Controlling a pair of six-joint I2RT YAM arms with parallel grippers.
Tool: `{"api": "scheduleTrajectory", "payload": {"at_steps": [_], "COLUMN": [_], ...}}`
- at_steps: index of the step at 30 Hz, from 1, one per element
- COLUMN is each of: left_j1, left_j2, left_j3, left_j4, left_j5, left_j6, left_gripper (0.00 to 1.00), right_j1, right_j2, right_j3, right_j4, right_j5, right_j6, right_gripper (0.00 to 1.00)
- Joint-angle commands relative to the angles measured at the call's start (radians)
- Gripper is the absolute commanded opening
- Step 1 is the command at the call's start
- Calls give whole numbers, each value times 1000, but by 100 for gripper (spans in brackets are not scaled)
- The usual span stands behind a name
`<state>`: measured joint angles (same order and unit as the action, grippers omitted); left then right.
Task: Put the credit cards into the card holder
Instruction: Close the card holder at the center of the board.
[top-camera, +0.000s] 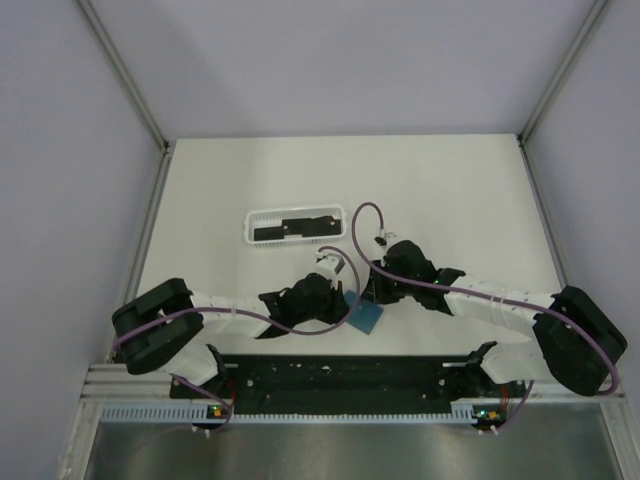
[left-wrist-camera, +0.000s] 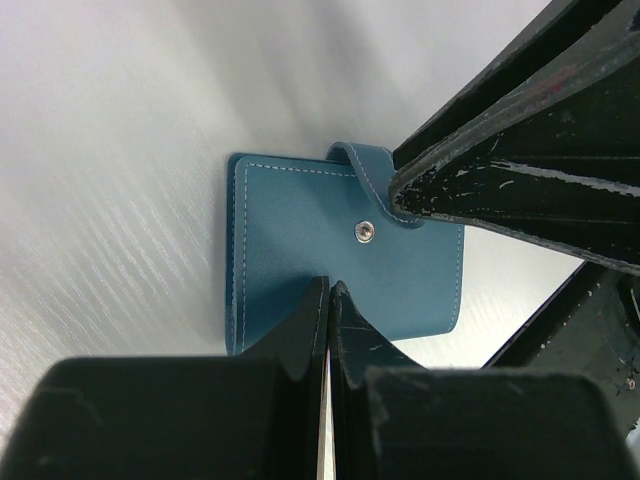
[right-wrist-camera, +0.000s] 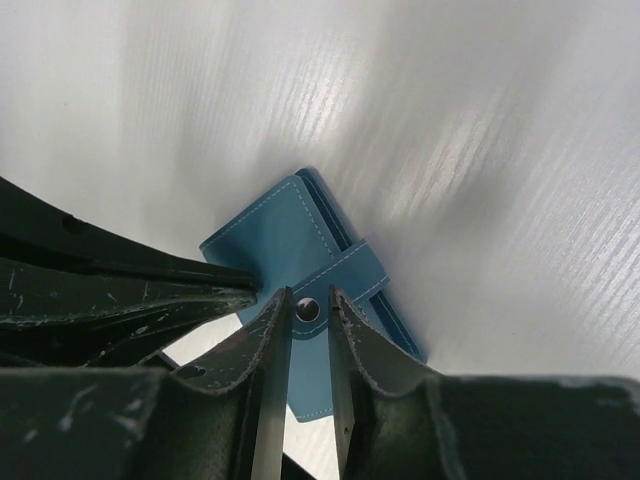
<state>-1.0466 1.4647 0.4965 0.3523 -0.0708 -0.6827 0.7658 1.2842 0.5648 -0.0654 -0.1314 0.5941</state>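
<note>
**Desk:** How is the left gripper seen?

**Photographer:** Its jaws are pressed almost together, and the cover of the card holder is right under their tips. Only a hairline gap is visible between the 2 fingers.

**Desk:** And the right gripper?

**Photographer:** It is slightly open around the card holder's strap, which is looped up over the far edge of the cover. A metal snap is exposed on the cover, just beside the strap.

**Desk:** Where is the card holder placed?

**Photographer:** It is set on the white table, between the 2 gripper heads, with its teal stitched cover turned upward. Whether it is lying flat or slightly raised cannot be told.

**Desk:** And the credit cards?

**Photographer:** They are seen as black rectangles inside the white basket, which is set beyond the card holder and off to its left, well apart from it. Their number cannot be made out. None is seen at the card holder itself.
</note>
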Motion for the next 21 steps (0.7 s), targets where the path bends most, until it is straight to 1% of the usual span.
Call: {"api": "scheduleTrajectory", "payload": {"at_steps": [1,5,21], "left_j1": [5,3,3], "left_j2": [5,3,0], "left_j3": [-3,-1,-1], "left_j4": [25,20,17], "left_j5": [5,5,3], "left_j6": [-6,-5,-3], "left_gripper": [0,0,0], "right_j1": [10,10,10], "right_j2": [4,20,41], "right_j3": [6,1,-14], "right_j4": [56,90,92], "right_j5": [-42,-63,-68], "right_j6": [-5,-7,3], "right_gripper": [21,20,19]}}
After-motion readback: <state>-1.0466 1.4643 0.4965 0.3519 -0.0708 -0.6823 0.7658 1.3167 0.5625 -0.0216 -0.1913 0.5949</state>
